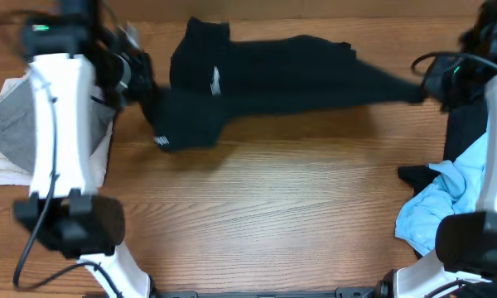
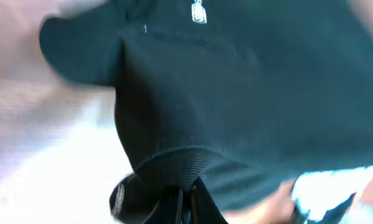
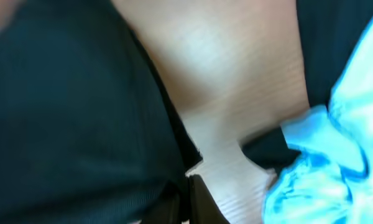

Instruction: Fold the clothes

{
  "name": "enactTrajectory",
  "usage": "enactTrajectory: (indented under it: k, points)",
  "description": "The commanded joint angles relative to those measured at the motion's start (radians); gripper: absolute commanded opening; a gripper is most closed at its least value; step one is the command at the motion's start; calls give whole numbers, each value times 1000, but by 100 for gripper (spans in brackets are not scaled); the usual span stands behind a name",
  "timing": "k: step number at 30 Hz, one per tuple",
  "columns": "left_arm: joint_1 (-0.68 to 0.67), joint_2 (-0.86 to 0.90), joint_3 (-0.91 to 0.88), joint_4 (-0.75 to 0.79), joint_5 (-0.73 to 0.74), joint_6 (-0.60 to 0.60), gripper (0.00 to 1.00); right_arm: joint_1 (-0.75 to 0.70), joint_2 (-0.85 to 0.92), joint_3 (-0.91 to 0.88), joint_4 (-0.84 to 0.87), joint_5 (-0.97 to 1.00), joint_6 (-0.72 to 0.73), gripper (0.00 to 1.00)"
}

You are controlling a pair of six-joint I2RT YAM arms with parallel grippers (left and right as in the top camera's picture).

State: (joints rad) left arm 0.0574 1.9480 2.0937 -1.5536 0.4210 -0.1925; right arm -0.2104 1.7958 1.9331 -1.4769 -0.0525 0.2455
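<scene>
The blurred black shirt [image 3: 68, 112] fills the left, its edge pinched in the right gripper [image 3: 185, 202], with a light blue garment [image 3: 336, 155] on the wooden table [image 3: 224, 68].

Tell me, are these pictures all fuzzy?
Overhead view: the black shirt is smeared at its edges, the wood table sharper. Left wrist view: the shirt fills the frame, soft and blurred, its white logo unreadable. Right wrist view: everything is blurry, the light blue garment glaring bright.

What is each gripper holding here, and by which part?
Both hold the black shirt, stretched between them. The left gripper pinches a ribbed edge; the right gripper pinches the fabric's edge at the opposite end.
</scene>
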Motion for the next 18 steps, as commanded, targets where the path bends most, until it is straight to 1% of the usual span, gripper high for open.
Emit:
enactTrajectory:
  k: [1, 6, 9, 13, 18]
  points:
    - [-56, 56, -240, 3, -69, 104, 4, -14, 12, -188, 19, 60, -11, 4]
    - [-90, 58, -609, 132, -54, 103, 4, -15, 12, -439, 76, 60, -5, 4]
    - [-90, 58, -777, 203, -54, 100, 4, -22, 12, -576, 127, 102, 81, 4]
    - [-90, 42, -936, 278, -55, 103, 4, -42, 12, -691, 172, 112, 135, 4]
    - [-87, -39, -1069, 359, -55, 93, 4, -74, 2, -753, 186, 146, 172, 4]
